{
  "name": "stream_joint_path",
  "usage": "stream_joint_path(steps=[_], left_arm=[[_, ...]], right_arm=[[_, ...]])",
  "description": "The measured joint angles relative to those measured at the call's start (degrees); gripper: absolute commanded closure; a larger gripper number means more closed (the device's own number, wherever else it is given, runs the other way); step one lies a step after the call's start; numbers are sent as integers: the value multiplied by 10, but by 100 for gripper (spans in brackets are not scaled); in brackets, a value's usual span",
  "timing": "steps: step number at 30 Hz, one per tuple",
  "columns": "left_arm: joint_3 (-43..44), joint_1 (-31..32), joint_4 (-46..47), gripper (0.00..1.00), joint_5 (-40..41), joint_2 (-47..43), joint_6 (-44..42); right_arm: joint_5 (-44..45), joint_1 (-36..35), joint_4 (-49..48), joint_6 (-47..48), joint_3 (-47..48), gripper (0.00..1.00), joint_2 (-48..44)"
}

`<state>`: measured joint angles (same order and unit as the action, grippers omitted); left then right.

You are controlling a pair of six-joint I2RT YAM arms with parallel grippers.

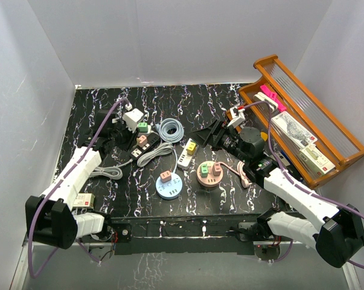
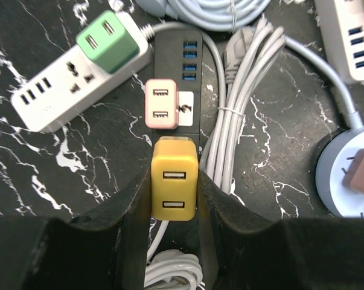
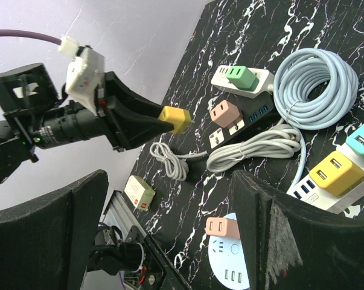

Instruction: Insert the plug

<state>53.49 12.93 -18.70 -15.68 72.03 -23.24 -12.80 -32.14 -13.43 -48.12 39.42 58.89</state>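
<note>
Your left gripper (image 2: pixel 174 184) is squeezed tight on the yellow plug (image 2: pixel 175 175). It holds the plug over the near end of the black power strip (image 2: pixel 169 57), just beside the pink plug (image 2: pixel 162 104) that sits in that strip. Keep the yellow plug straight, line its pins up with the free holes under it, then push down slowly. I think a tilt would make it jam. Your right gripper (image 3: pixel 169 181) has its fingers wide apart and holds nothing. A little white socket face with dark pin holes sits by the pink plug. No brand name shows.
</note>
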Motion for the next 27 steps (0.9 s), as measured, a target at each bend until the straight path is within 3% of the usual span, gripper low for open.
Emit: stream_joint_path(steps=[19, 27], left_arm=[[-64, -47, 116, 100, -2, 69, 8], [-57, -48, 104, 100, -23, 78, -15]], right_arm=[[11, 1, 17, 9, -18, 18, -14], [19, 1, 21, 2, -30, 18, -16]])
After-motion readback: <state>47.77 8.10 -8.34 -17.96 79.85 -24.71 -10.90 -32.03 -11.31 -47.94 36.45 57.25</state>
